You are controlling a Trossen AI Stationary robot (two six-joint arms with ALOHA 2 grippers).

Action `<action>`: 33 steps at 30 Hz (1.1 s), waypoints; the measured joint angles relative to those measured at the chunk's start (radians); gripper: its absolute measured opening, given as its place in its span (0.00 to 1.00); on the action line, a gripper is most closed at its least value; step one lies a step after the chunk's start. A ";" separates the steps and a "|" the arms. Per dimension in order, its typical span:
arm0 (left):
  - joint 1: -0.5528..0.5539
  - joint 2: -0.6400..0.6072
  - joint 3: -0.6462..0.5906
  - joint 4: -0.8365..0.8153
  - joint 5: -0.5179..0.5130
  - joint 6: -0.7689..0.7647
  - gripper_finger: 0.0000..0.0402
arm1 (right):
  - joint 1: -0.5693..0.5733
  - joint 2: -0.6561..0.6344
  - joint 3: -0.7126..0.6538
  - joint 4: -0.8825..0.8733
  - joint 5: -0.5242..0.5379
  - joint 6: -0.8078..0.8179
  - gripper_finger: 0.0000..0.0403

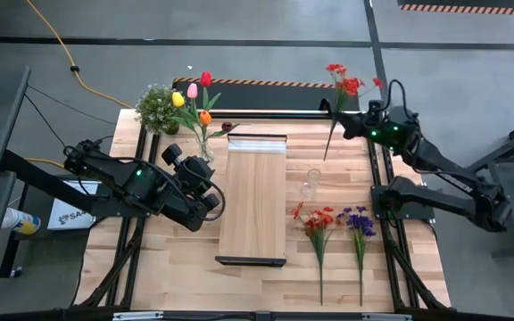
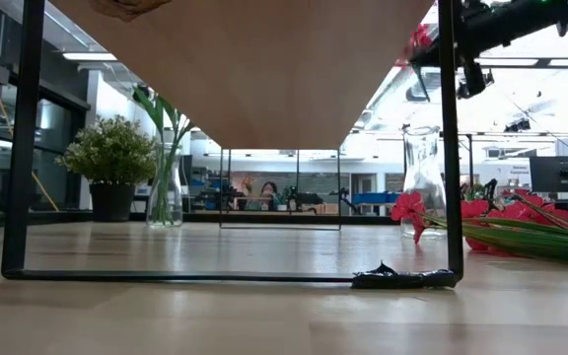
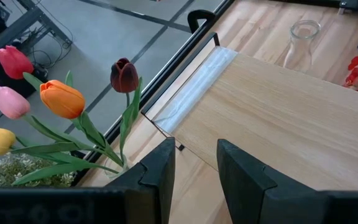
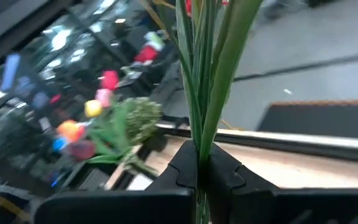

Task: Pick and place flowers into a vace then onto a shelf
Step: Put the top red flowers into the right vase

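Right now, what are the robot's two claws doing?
Left gripper: open, holding nothing, near the tulips.
Right gripper: shut on the red spray's stem, lifted.

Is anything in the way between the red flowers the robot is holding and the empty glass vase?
Nothing visible blocks the way. The right pincer is shut on the red spray, lifted near the table's far edge. The empty glass vase stands on open tabletop just beside the shelf, with only bare wood between.
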 joint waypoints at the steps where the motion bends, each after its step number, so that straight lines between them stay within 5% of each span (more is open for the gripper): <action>1: 0.000 0.000 0.000 0.000 0.000 0.000 0.38 | 0.000 -0.007 0.000 0.018 -0.028 -0.020 0.00; 7: 0.000 0.000 0.000 0.000 0.000 -0.008 0.38 | 0.005 -0.020 0.000 0.114 -0.184 -0.113 0.00; 12: 0.000 0.000 0.000 0.000 0.000 -0.011 0.38 | 0.073 -0.020 0.000 0.121 -0.205 -0.193 0.00; 23: 0.000 0.000 0.000 0.000 0.000 -0.038 0.38 | 0.219 -0.007 0.000 0.105 -0.037 -0.372 0.00; 33: 0.000 0.000 0.000 0.000 0.000 -0.040 0.38 | 0.232 0.055 0.001 0.143 -0.022 -0.415 0.00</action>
